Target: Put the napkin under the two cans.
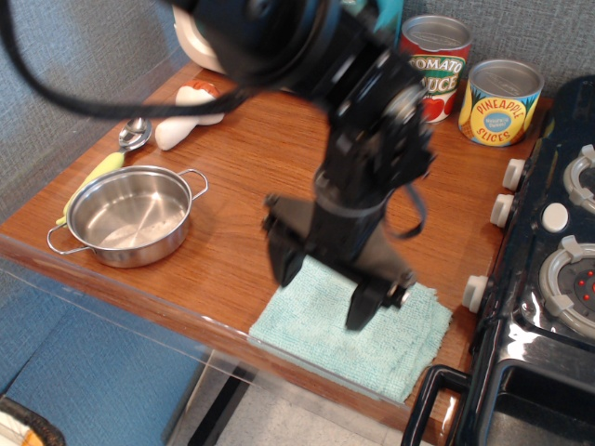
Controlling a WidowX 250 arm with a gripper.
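The arm is reaching in from the top of the view, and the tool (325, 290) is hanging over the napkin (390, 342) with its two fingers (364, 303) spread wide — one over the napkin's left edge, one over its middle. Nothing is sitting between the fingers. Whether the fingertips are touching the cloth cannot be told.

The napkin is lying flat and folded at the front edge of the counter (232, 167), just beside the black stove (548, 279) on the right. The two cans are standing upright at the back right of the counter, well apart from the napkin: the tomato can (439, 58) is partly hidden behind the arm, and the pineapple can (500, 102) is standing next to it, near the stove.

On the left — a steel pot (130, 216), with a spoon (132, 136) and a toy mushroom (191, 111) behind it.
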